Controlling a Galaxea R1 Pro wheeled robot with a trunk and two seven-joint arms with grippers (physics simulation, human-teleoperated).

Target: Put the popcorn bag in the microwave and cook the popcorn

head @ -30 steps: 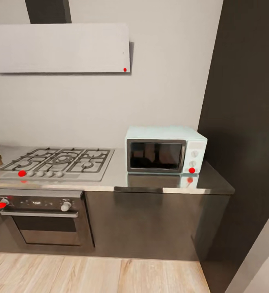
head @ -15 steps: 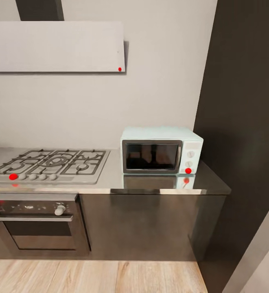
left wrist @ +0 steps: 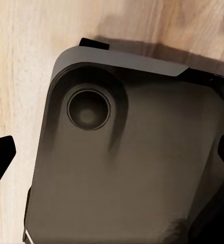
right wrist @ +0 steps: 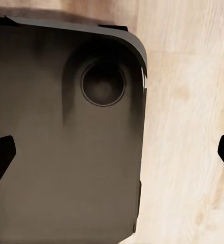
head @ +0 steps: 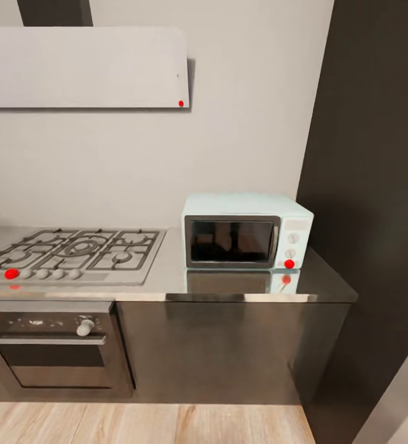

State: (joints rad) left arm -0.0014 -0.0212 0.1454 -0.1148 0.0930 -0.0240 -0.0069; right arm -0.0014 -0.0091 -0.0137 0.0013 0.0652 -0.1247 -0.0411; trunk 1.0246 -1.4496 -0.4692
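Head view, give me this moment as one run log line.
phase: approaching | microwave: door shut, on countertop right of gas hob | popcorn bag: unseen | left gripper: open | right gripper: open

The head camera has swung to the right and drawn slightly nearer, so the whole picture has shifted; the things themselves have not moved. The brown item that sat at the left edge a second ago has slid out of frame. The gas hob (head: pixel 74 254) now runs off the left edge, and the oven (head: pixel 49 348) below it is cut at its left red knob. The microwave (head: pixel 247 232) sits a little lower and left of before.
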